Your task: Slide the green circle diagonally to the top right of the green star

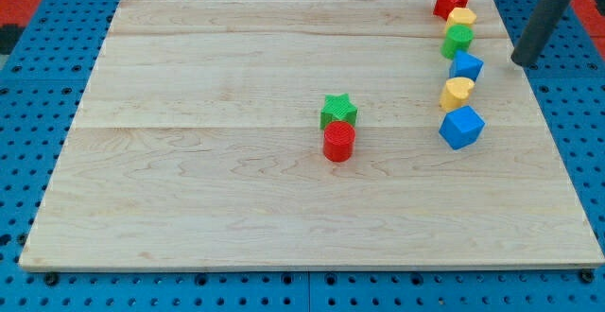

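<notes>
Reaching from the right, my tip point(518, 62), a gripless end effector, risked scattering the column around the green circle point(458, 40) before it neared the green star point(337, 111).

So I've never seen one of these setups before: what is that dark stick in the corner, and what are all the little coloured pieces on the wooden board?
There is one camera view, looking down at an angle on a wooden board lying on a blue pegboard. The dark stick is the robot arm's rod; it has no gripper and holds nothing, it only pushes blocks with my tip, now near the view's right edge, just right of a column of blocks. That column runs, top to bottom: red star, a yellow block, green circle, a small blue block, another yellow block, and a larger blue block. Near the board's middle sits the green star, with a red cylinder touching it just below.
</notes>
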Action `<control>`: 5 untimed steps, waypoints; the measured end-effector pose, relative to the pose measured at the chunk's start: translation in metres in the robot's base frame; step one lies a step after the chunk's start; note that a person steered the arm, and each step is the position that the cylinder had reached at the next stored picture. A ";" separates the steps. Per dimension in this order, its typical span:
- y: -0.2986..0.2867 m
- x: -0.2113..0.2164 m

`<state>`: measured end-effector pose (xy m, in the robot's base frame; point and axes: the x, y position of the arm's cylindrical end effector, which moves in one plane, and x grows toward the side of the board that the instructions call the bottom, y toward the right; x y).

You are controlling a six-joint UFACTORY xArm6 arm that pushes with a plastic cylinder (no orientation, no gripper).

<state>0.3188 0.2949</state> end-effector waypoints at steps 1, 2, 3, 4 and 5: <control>0.000 -0.036; -0.007 -0.041; -0.021 -0.041; -0.049 -0.041; -0.086 -0.041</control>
<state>0.2776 0.2088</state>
